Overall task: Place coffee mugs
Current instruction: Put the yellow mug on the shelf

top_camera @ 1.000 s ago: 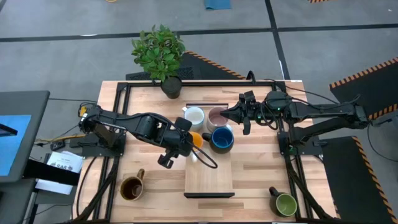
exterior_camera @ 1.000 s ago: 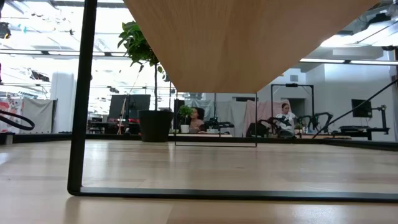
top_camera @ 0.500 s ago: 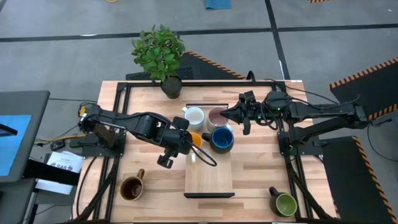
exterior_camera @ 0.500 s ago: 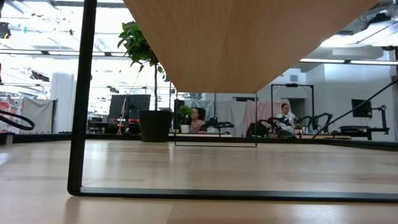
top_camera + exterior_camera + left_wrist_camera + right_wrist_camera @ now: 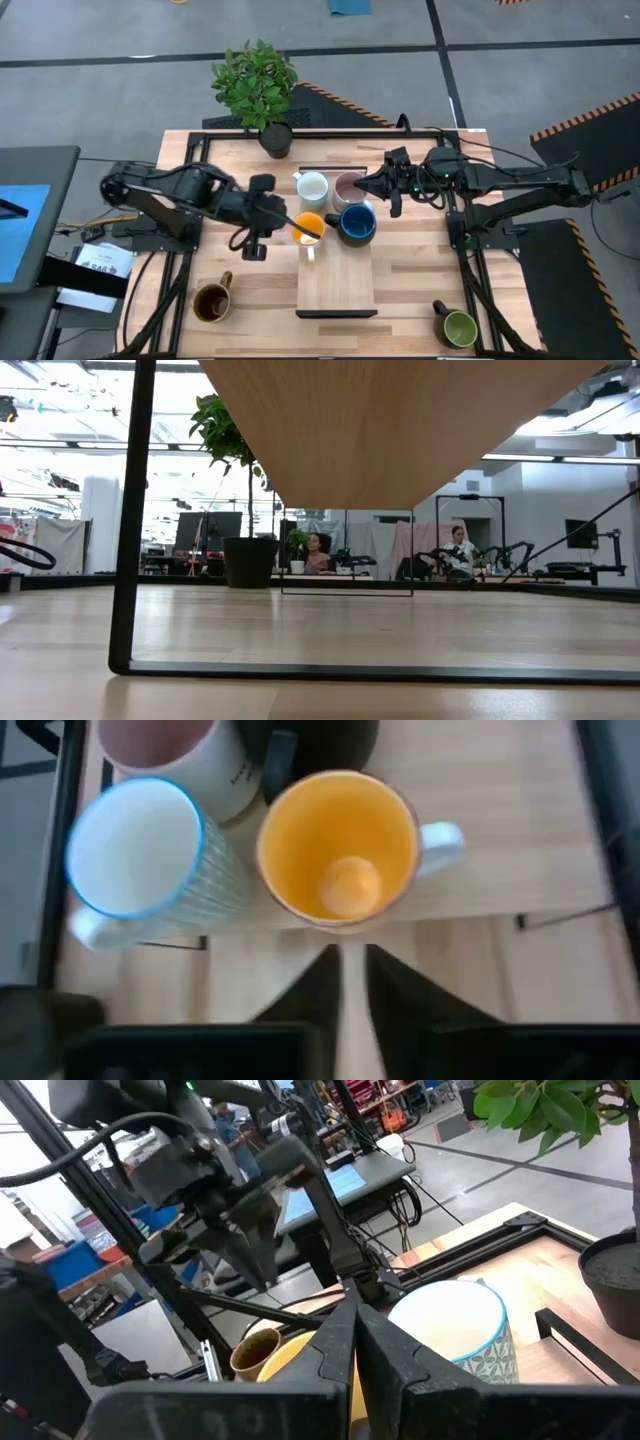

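The round orange ceramic mug (image 5: 308,226), glossy with a yellow-orange inside and a pale handle, stands upright on the far end of the pale wooden tray (image 5: 337,285) at desk centre, with the white, pale-blue-rimmed mug (image 5: 313,187) at its 12 o'clock, the pinkish-mauve mug (image 5: 348,186) at 1 o'clock and the dark blue mug (image 5: 356,222) at 3 o'clock. The left gripper (image 5: 272,212) sits at the orange mug's 9 o'clock, jaws nearly closed on nothing. The right gripper (image 5: 375,184) sits at the pinkish-mauve mug's 3 o'clock, jaws closed and empty; the glossy brown mug (image 5: 211,301) and the green mug (image 5: 458,327) stand apart near the desk's near corners.
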Tool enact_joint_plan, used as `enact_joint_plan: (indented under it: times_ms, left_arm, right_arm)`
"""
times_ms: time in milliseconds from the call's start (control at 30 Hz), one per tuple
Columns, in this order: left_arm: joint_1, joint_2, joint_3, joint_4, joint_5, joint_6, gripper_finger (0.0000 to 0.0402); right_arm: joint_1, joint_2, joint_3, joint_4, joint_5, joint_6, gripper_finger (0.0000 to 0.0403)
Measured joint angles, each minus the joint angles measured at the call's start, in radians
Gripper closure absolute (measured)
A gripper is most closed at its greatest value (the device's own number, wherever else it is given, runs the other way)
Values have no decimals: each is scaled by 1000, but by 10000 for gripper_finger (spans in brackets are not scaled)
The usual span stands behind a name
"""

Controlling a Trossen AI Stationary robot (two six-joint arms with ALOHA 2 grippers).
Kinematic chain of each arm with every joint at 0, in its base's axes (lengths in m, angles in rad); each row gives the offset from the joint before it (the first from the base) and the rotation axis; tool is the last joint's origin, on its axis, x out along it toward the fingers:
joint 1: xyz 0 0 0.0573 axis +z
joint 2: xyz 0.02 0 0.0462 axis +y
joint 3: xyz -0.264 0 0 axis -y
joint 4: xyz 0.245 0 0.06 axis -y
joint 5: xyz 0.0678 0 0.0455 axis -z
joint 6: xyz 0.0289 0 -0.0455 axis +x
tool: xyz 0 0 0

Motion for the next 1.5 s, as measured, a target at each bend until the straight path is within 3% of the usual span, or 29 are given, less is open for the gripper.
enact_joint_plan:
  times_ms: [67, 300, 400, 500, 833, 1000, 1500]
  left_arm:
    - [-25, -77, -120, 102, -20, -77, 392]
    - [-92, -325, -652, 674, -76, -386, 401]
    - [-109, -364, -820, 930, -80, -484, 401]
    - [-121, -357, -914, 1106, -81, -539, 401]
    - [-136, -247, -932, 1156, -70, -592, 402]
    - [-102, -183, -933, 1205, -18, -584, 401]
    - [-10, -176, -933, 1218, 33, -503, 401]
  right_arm:
    - [0, 0, 0, 0, 0, 0, 362]
    - [0, -5, 0, 3, 0, 0, 367]
    - [0, -25, 0, 3, -13, -1, 380]
    - [4, -51, 0, 0, -29, -23, 387]
    - [32, -102, 0, -18, -22, -83, 387]
    - [32, -100, 0, -17, -20, -114, 387]
    - [32, -99, 0, -18, -19, -124, 387]
